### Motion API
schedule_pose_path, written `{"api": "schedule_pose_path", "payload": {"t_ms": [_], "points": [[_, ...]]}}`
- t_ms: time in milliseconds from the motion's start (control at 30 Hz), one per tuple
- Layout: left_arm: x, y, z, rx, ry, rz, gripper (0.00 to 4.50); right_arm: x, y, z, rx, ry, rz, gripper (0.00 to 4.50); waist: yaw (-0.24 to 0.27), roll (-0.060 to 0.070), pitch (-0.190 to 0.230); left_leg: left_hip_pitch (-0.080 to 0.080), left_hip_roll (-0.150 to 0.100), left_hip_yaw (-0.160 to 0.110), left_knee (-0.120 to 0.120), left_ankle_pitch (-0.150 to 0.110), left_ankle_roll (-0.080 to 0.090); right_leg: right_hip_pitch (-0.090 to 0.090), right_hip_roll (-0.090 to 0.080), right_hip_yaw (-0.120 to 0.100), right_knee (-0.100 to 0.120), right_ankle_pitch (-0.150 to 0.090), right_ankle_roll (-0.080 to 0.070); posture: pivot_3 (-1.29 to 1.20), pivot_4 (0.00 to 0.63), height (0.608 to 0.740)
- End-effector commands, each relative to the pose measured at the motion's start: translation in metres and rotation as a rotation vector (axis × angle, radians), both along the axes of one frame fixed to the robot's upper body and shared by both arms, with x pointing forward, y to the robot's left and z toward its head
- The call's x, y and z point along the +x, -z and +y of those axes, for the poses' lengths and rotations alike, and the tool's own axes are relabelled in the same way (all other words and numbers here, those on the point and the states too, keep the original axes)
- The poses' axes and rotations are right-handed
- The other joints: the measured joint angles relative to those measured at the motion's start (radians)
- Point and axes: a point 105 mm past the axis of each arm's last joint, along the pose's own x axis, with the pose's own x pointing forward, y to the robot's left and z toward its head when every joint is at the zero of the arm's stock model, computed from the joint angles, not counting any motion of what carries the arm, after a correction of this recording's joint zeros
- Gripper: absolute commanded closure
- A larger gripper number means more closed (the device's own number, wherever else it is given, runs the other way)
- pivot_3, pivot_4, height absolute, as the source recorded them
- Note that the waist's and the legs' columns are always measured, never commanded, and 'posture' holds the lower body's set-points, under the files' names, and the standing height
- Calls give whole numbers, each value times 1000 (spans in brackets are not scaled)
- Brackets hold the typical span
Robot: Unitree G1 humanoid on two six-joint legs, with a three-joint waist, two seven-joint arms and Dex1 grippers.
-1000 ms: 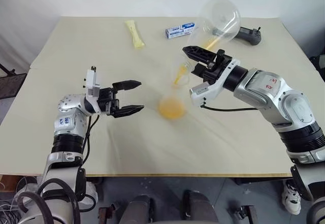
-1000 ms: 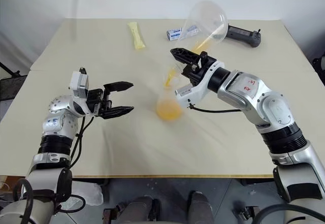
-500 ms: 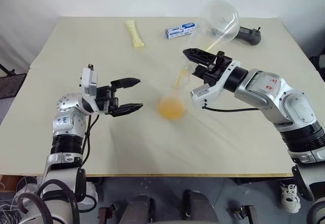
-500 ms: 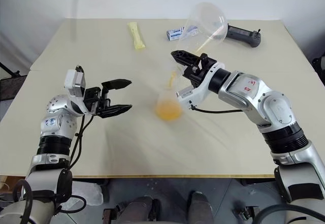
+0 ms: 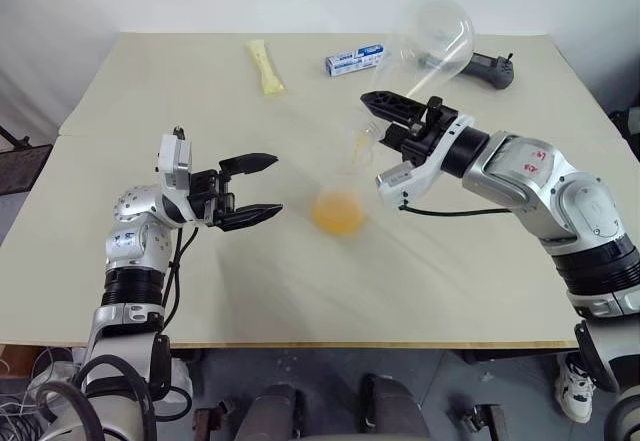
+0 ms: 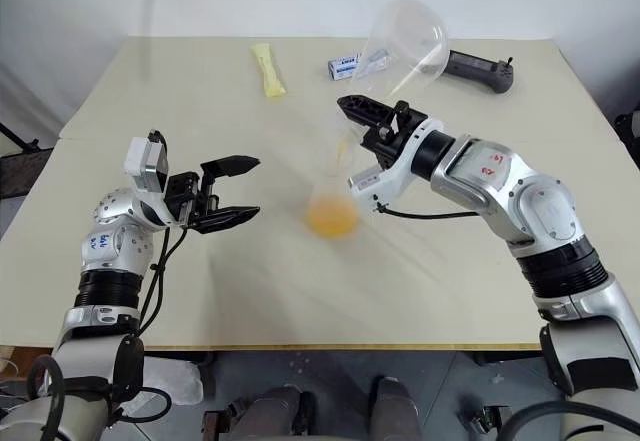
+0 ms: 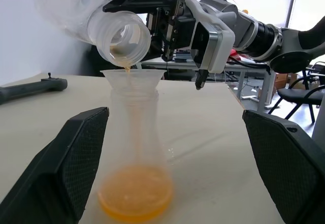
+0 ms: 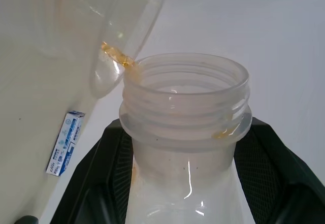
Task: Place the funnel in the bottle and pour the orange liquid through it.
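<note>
Stretching across most of the frame, a pale beige table (image 5: 200,291) meets a plain white wall along the upper edge; its surface is matte and bare apart from a few small things. Near the upper centre lies a pale yellow packet (image 5: 265,67), to its right a small blue-and-white box (image 5: 355,59), and at the upper right a black handle-shaped device (image 5: 487,68). A seam runs across the table's left part. In the left wrist view the room behind shows office chairs and bright windows.

At the centre of the frame stands the bottle (image 5: 340,204), upright on the table, with the funnel (image 7: 132,77) seated in its neck. The orange liquid (image 7: 135,199) forms a shallow pool in the bottle's base, and a thin thread of it falls from above into the funnel.

The right gripper (image 5: 385,111) is clamped on the neck of a clear flask (image 5: 433,41), tipped so that its mouth hangs just over the funnel and its round body rises toward the upper right.

The left gripper (image 5: 255,190) hovers left of the bottle, near it but not touching, its two black fingers spread wide and holding nothing.
</note>
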Motion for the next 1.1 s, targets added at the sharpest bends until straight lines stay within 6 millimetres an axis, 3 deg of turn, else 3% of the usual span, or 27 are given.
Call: {"api": "schedule_pose_path", "payload": {"t_ms": [33,667,1100], "points": [[-3,-7,3,-26,-2,-33,0,-6,-23,-3,21,-12,-86,2082,0,0,0,0,0,0,0,0,0,0,0,0,0,0,0,0,150,740],[1,-7,4,-3,-16,-35,0,-7,-19,-2,45,-30,-52,2082,0,0,0,0,0,0,0,0,0,0,0,0,0,0,0,0,150,740],[8,-9,3,28,-25,-39,0,-8,-30,-21,541,-8,224,2082,1,0,0,0,0,0,0,0,0,0,0,-1,0,0,0,0,150,740]]}}
